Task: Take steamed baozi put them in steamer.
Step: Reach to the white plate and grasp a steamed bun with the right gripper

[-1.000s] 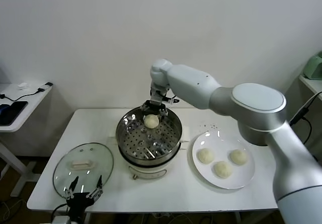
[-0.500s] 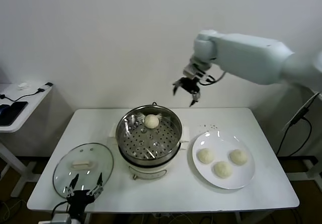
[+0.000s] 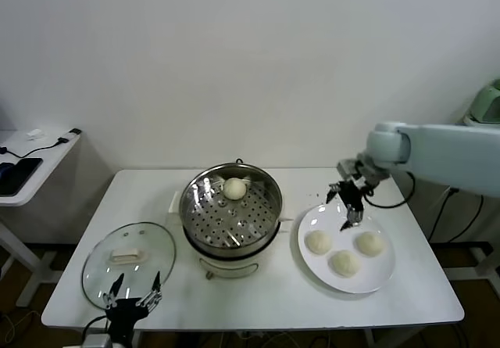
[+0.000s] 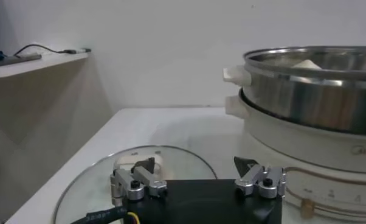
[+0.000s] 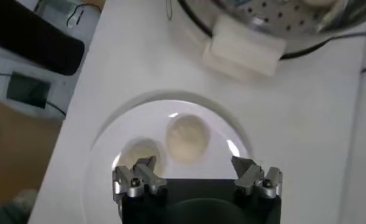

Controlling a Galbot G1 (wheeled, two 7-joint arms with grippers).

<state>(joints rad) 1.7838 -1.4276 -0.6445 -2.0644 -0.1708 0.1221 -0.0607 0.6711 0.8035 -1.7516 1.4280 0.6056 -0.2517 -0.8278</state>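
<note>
A white surface (image 3: 258, 301) stands against a plain pale wall. At its middle sits the steamer (image 3: 231, 215), upright with its round mouth facing up; one baozi (image 3: 235, 188) rests dome-up on the perforated tray, toward the far rim. Three more baozi (image 3: 318, 242) (image 3: 344, 263) (image 3: 369, 243) lie dome-up on the white plate (image 3: 375, 281) to the steamer's right; being round, they show no long axis. The right claw (image 3: 349, 199) hovers over the plate's far edge, spread wide and holding nothing. The left claw (image 3: 131, 295) waits at the near edge over the glass lid (image 3: 129, 256), also wide open and empty.
</note>
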